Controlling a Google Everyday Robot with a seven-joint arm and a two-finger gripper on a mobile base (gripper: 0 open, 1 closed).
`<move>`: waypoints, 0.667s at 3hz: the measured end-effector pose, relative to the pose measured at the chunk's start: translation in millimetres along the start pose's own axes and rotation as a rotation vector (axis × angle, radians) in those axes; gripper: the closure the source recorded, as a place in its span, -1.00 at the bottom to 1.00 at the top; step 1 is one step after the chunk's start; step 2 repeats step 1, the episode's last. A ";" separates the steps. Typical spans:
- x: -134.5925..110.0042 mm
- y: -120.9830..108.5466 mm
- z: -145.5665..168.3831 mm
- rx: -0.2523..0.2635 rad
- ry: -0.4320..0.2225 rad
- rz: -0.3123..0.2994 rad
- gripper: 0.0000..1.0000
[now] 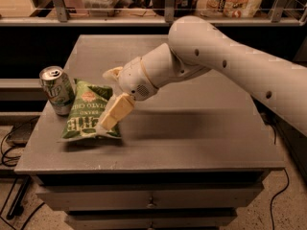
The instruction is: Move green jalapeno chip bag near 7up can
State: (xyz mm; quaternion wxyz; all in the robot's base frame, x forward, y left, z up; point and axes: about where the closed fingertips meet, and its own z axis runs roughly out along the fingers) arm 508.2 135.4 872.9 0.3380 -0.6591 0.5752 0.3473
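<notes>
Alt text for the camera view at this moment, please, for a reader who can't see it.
A white robot arm reaches in from the right, its gripper at the right edge of the green jalapeno chip bag, which lies on a grey table. The bag's upper left corner lies right beside the upright 7up can.

Office pantry: snack shelf [144, 19], gripper [113, 94] above drawer table [201, 138]
</notes>
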 end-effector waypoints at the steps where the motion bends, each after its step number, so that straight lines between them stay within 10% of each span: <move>1: 0.0 0.0 0.1 0.000 0.000 0.000 -1.00; 2: 0.0 0.0 0.1 0.000 0.000 0.000 -1.00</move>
